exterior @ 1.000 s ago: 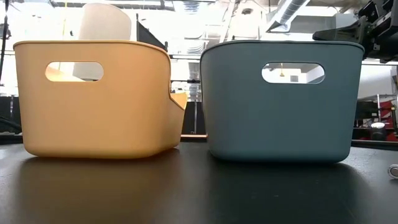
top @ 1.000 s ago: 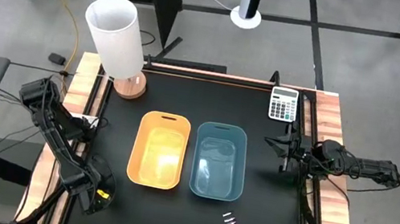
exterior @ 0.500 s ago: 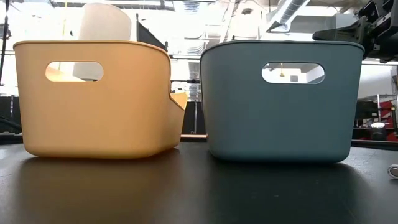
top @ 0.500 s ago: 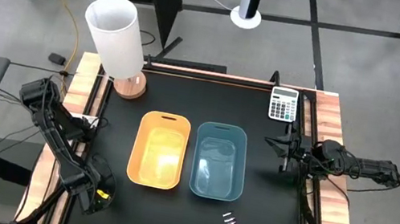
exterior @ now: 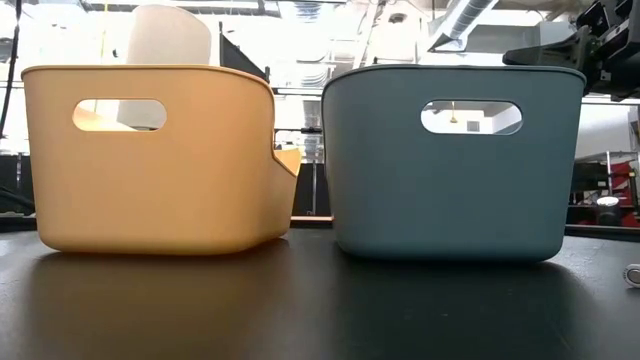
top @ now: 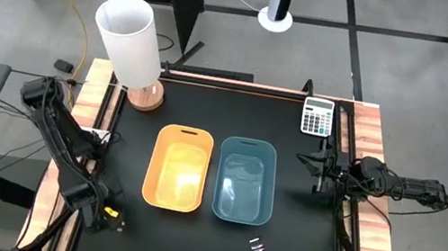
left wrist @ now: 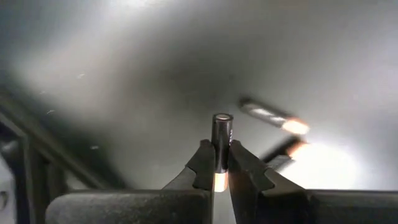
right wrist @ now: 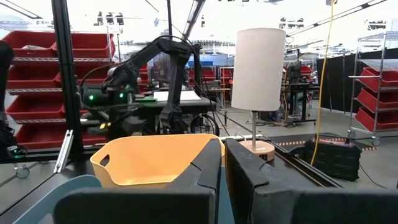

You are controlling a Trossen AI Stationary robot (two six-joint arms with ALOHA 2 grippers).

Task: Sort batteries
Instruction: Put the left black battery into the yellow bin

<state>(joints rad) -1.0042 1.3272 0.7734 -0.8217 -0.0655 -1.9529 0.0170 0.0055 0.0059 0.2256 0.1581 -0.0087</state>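
My left gripper [top: 102, 215] hangs over the table's near left corner and is shut on a dark battery [left wrist: 221, 140]. Two more batteries [left wrist: 268, 116] lie on the black table just beyond it in the left wrist view. A few silvery batteries [top: 256, 246] lie near the table's near edge, in front of the blue bin [top: 245, 180]; one shows at the low view's edge [exterior: 633, 272]. The yellow bin [top: 178, 168] stands beside the blue one. My right gripper [top: 318, 173] waits, shut, at the table's right side. My left gripper pinches the dark battery between its two fingers [left wrist: 202, 165], which come from above, pointing down. The battery lies along the fingers, and its round free end [left wrist: 222, 119] sticks out past the fingertips. Whether that end touches the table, I cannot tell.
A lamp with a white shade [top: 133, 42] stands at the table's far left corner and a calculator [top: 317, 117] at the far right corner. Wooden rails [top: 374, 132] border the black table. The two bins sit side by side mid-table, with bare table around them.
My left arm has shifted a little toward the table's left edge, its gripper moving with it. The right arm, the bins and the batteries near the near edge have stayed where they were.
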